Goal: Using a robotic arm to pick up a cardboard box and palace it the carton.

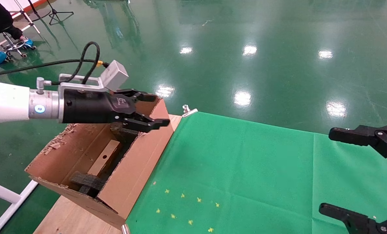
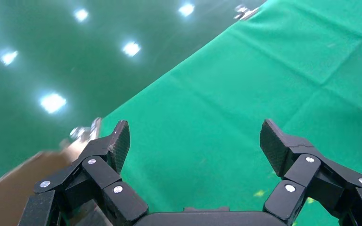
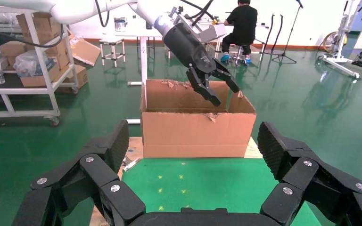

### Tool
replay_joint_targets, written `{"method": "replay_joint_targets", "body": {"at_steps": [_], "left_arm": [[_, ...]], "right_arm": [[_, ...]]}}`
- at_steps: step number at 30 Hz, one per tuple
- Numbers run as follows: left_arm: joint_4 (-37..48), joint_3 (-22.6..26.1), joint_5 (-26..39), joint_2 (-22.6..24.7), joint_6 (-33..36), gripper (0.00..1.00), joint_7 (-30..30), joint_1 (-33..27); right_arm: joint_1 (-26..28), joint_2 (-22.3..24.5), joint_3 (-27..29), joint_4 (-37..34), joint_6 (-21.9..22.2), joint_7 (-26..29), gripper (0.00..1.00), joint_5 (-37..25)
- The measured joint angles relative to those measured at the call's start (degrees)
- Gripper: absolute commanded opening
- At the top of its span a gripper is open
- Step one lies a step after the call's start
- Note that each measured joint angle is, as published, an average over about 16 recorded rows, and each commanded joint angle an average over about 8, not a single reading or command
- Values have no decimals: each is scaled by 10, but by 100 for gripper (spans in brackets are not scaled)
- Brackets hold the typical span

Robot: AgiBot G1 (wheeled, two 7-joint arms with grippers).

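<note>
- Head view: the robotic arm [image 1: 8, 102], white-tubed with a blue light ring, reaches in from the left; its left claw [image 1: 154, 110] hangs above the far end of the carton [image 1: 138, 169], fingers spread, gripping nothing.
- The carton stands at the left edge of the surface [image 1: 245, 172], beside the green cloth, its flaps ragged.
- Only this view looks into the carton: the cardboard box [image 1: 105, 157] lies inside, a small round hole on its upper face, between black foam pieces [image 1: 86, 183].
- Right claw [image 1: 349, 172]: at the right edge, well apart from the carton, wide open and empty.
- Left wrist view: the left claw [image 2: 195, 141] shows both pads apart, only green cloth between them; a corner of the carton [image 2: 23, 181] is blurred.
- Right wrist view: the right claw [image 3: 193, 150] is open; beyond it the carton's [image 3: 195, 127] outer wall hides the contents, and the left claw [image 3: 217, 87] hovers over its rim.
- A seated person [image 3: 242, 23] appears behind.
</note>
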Motion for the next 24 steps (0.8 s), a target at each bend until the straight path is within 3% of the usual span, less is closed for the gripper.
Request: {"method": "replay_joint_targets", "body": {"at_steps": [24], "left_arm": [[-163,-104,-199,6,50,100,63,154]], "right_arm": [[0,0,0,0,0,0,100,0]]}}
